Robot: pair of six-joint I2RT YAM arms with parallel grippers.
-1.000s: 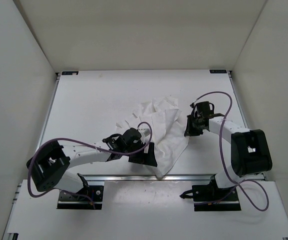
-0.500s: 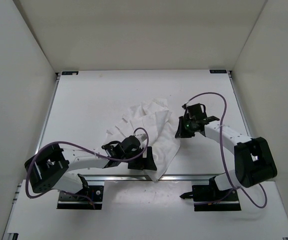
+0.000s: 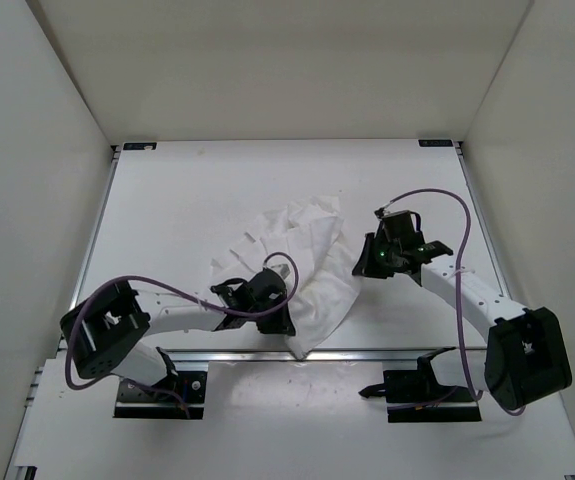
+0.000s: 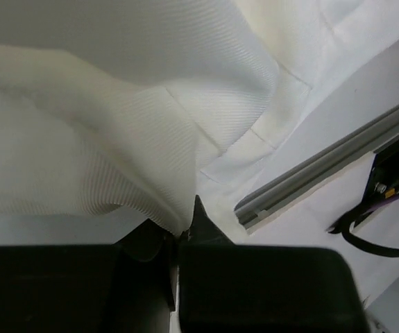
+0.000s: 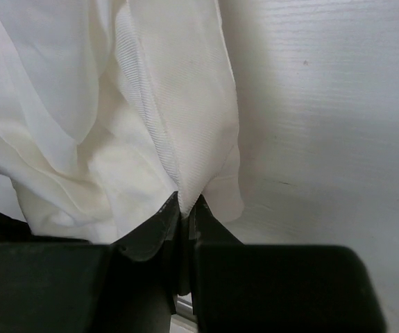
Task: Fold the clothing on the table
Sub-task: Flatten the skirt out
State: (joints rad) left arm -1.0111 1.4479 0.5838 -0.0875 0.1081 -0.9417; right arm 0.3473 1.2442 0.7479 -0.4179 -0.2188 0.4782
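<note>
Clothing [image 3: 302, 262] in a loose white heap just below the middle of the overhead view, well inside the desk [image 3: 187, 190], broad and ruffled toward the upper left and narrowing to a point at the lower centre, right by the metal rail [image 3: 387, 352]. Thin, finely ribbed fabric, lapped over itself in several uneven layers, with stitched seam lines showing in the left wrist view; neither flat nor folded yet. Pinched at two places: on its lower left edge by the left pincer [image 4: 184, 232], pressed together on a gathered ridge of cloth, and on its right edge by the right pincer [image 5: 184, 208], likewise pressed together on a hanging fold. Reads as the grasp-and-spread stage, early in the task, with both holds taken and no tidy fold made. Next, most likely, calls for raising both pinched edges together and drawing them apart to open the fabric flat before any fold. Needs matched, gentle motion, with cloth this thin liable to slip from the tips or to drag the rest of the heap along. Farther out, purple cables [image 3: 167, 288] looping over both arms toward the lower corners of the overhead view.
</note>
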